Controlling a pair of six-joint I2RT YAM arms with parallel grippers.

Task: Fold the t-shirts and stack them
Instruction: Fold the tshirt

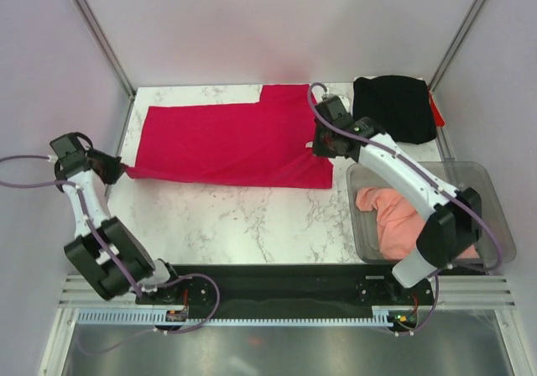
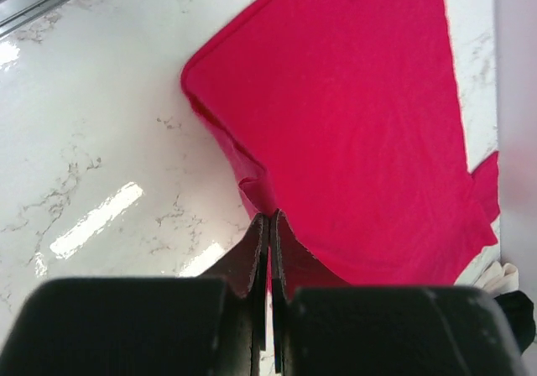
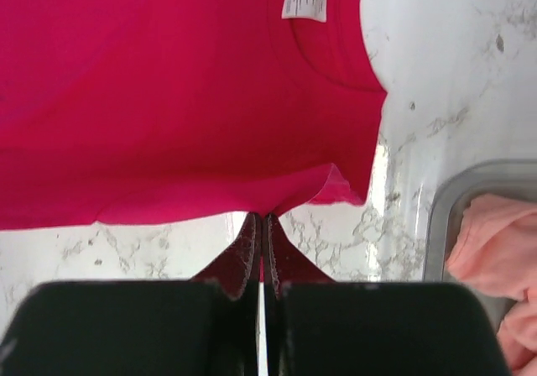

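Note:
The crimson red t-shirt (image 1: 226,141) lies spread across the far half of the marble table, folded lengthwise. My left gripper (image 1: 117,171) is shut on its left corner (image 2: 252,183), pinching red cloth between the fingertips. My right gripper (image 1: 323,148) is shut on the shirt's right edge (image 3: 277,191), near the collar with its white label (image 3: 304,2). The black t-shirt (image 1: 394,107) lies folded at the far right corner. The salmon-pink t-shirt (image 1: 394,216) lies crumpled inside the clear plastic bin (image 1: 487,183); it also shows in the right wrist view (image 3: 495,258).
The bin stands at the table's right front and shows in the right wrist view (image 3: 445,200). Bare marble table (image 1: 243,225) stretches between the red shirt and the near edge. Metal frame posts (image 1: 101,32) rise at the back corners.

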